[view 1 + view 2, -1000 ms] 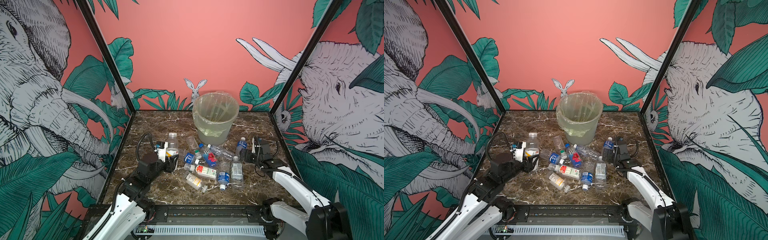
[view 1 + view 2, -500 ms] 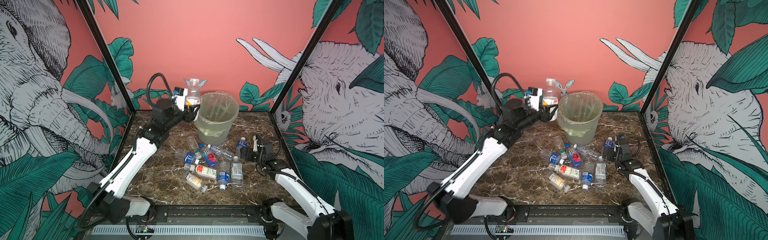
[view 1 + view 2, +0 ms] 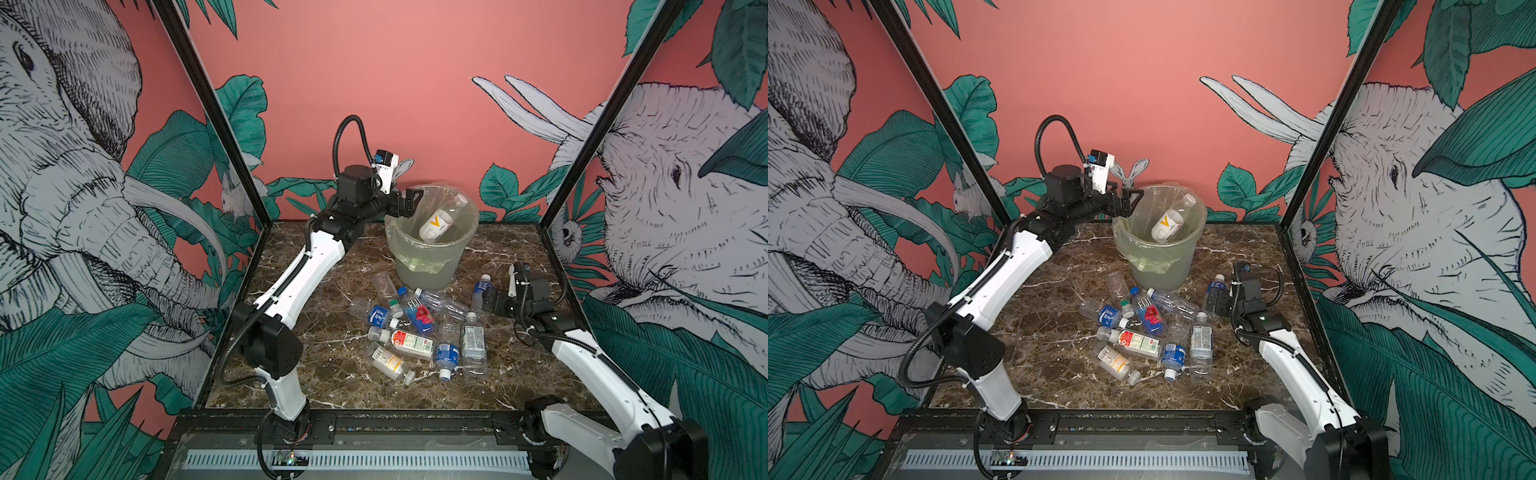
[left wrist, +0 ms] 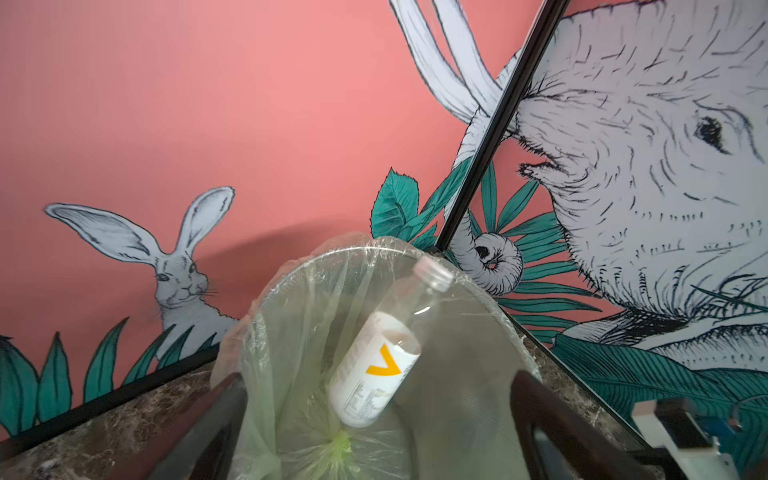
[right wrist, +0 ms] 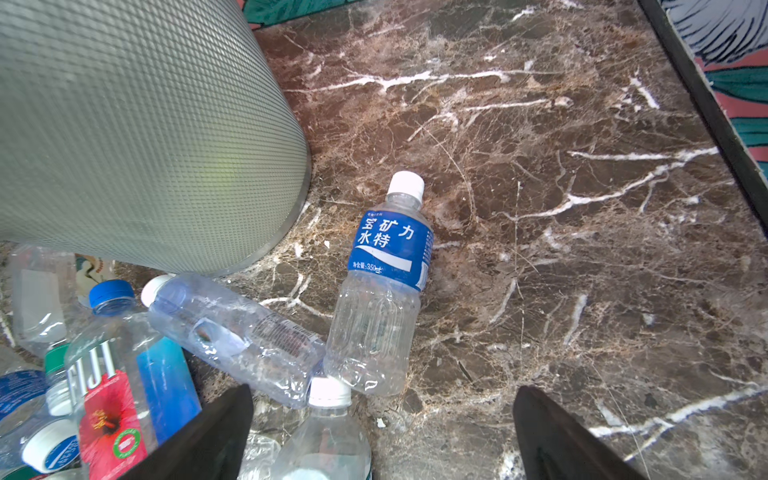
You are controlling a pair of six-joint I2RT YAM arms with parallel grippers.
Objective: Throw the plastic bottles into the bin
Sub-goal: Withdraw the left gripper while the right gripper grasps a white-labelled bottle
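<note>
My left gripper (image 3: 409,203) (image 3: 1128,203) (image 4: 378,386) hangs open at the left rim of the bin (image 3: 432,259) (image 3: 1163,270) (image 4: 291,270), with nothing between its fingers. A bottle with a white label and a yellow V (image 3: 436,224) (image 3: 1169,224) (image 4: 374,370) is tilted inside the bin, cap toward the far rim. Several plastic bottles (image 3: 415,328) (image 3: 1142,332) lie in a heap in front of the bin. My right gripper (image 3: 489,300) (image 3: 1216,300) (image 5: 384,392) is open low over the table, just short of a blue-labelled bottle (image 3: 482,286) (image 5: 386,266).
The bin's grey wall (image 5: 145,124) stands close beside the blue-labelled bottle. A Fiji bottle (image 5: 112,399) and a clear crushed bottle (image 5: 232,328) lie by the right gripper's finger. Black frame posts (image 3: 216,120) and printed walls close in the marble table (image 3: 332,386).
My left arm carried the V-labelled bottle from the table up to the bin's rim and opened; the bottle is now inside the bin. The right gripper barely moved.
</note>
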